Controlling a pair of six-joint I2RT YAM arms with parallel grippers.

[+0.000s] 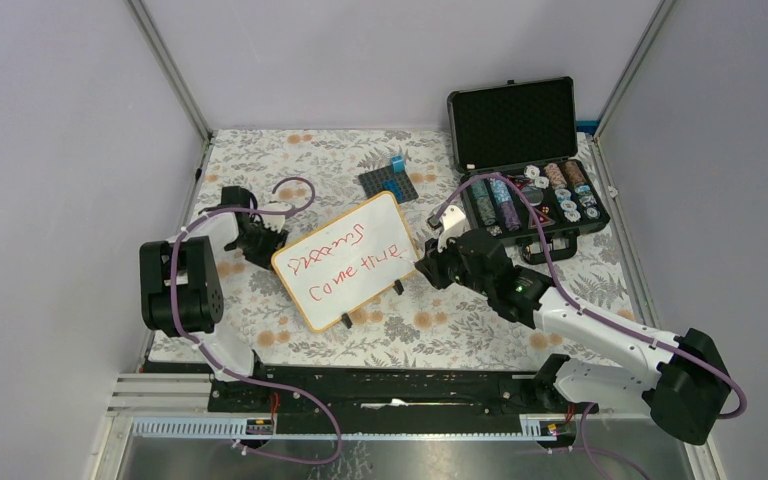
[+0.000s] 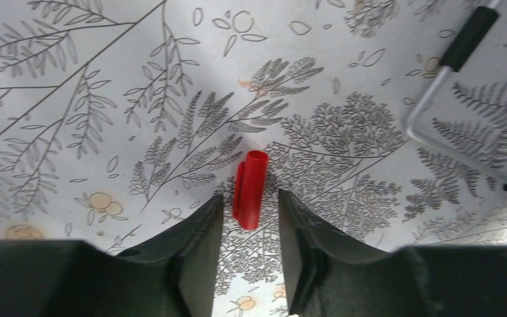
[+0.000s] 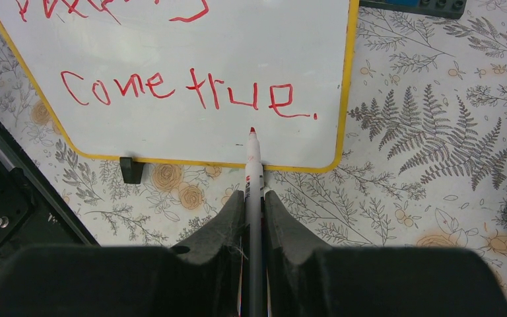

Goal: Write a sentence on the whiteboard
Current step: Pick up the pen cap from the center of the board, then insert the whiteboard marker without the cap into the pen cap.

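Whiteboard (image 3: pixel 171 135): glossy white, rounded corners, yellow rim.
Sentence (image 3: pixel 191 92): looping red strokes.
Right gripper (image 3: pixel 253 197): clamped on slim marker (image 3: pixel 253 165).
Left gripper (image 2: pixel 251 196): parted astride tubular red cap (image 2: pixel 249 185).

Two black-and-white robot arms, both reaching forward and held low.
The left arm (image 1: pixel 185 285) folds sharply at its elbow with the wrist pitched down. The left gripper (image 2: pixel 249 205) faces downward, its dark fingers (image 2: pixel 195 241) parted with a clear gap between them. The right arm (image 1: pixel 600 335) stretches inward, and the right gripper (image 3: pixel 254 198) is clamped on a slim white red-tipped marker (image 3: pixel 253 162) that juts out ahead of its fingertips.
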